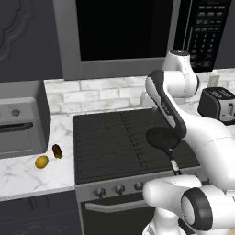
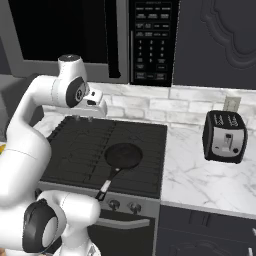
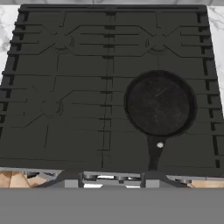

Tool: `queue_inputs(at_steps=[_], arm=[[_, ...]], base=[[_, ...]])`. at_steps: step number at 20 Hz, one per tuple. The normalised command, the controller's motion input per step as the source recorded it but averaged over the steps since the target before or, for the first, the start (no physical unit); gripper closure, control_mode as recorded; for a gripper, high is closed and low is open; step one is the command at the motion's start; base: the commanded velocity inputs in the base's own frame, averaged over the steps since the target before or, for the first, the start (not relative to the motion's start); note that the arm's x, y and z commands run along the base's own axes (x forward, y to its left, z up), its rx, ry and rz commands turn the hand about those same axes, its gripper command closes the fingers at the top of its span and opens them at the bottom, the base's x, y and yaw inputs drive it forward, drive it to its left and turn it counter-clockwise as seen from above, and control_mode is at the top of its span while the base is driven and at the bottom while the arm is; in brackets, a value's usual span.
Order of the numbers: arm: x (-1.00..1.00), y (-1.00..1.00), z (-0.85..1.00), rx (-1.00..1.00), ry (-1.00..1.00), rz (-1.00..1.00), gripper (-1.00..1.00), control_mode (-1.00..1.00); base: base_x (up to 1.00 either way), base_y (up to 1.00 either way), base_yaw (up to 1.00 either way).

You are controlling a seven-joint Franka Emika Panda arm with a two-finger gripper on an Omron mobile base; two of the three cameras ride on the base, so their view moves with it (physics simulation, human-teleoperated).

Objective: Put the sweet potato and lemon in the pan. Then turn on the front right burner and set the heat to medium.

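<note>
Pan (image 1: 162,137) resting on the front right burner (image 2: 131,167) of the cooktop (image 1: 110,137), right of centre in the left base view, empty, with its thin handle (image 1: 174,161) running toward the lower edge of the frame and the knobs. Sweet potato (image 1: 57,151) and lemon (image 1: 41,161) lying on the marble tabletop (image 1: 27,176) at lower left of that frame, just below the toaster oven (image 1: 20,121), close beside each other but apart, neither in the pan. Tool (image 2: 89,118) hovering above the back of the cooktop, upper left of the right base view; by the hand view, looking straight down on the grates; jaws spread wide open, holding nothing. Probably the coming reach: far across to frame left and down toward the lower corner, both foods lying well apart from the tool on the far side of the stove from the pan. Sweet potato nearer the stove edge, long axis running up and down the frame with a slight lean to upper left. Lemon a touch farther, its axis hard to judge. Toaster (image 2: 225,136) standing on the tabletop at right of the right base view.
</note>
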Motion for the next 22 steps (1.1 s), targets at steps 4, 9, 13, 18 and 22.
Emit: queue_inputs(at_steps=[4,9,13,18,22], arm=[[-0.03,0.01,0.00,0.00,0.00,0.00,-1.00,-1.00],[0.00,0.23,-0.14,0.00,0.00,0.00,-1.00,-1.00],[0.00,0.48,-0.12,0.00,0.01,0.02,-1.00,-1.00],[0.00,0.75,-0.29,0.00,0.00,0.02,-1.00,-1.00],[0.00,0.74,-0.34,0.01,0.00,0.07,-1.00,-1.00]], base=[[0.00,0.00,0.00],[0.00,0.00,0.00],[0.00,0.00,0.00],[0.00,0.00,0.00],[0.00,0.00,0.00]])
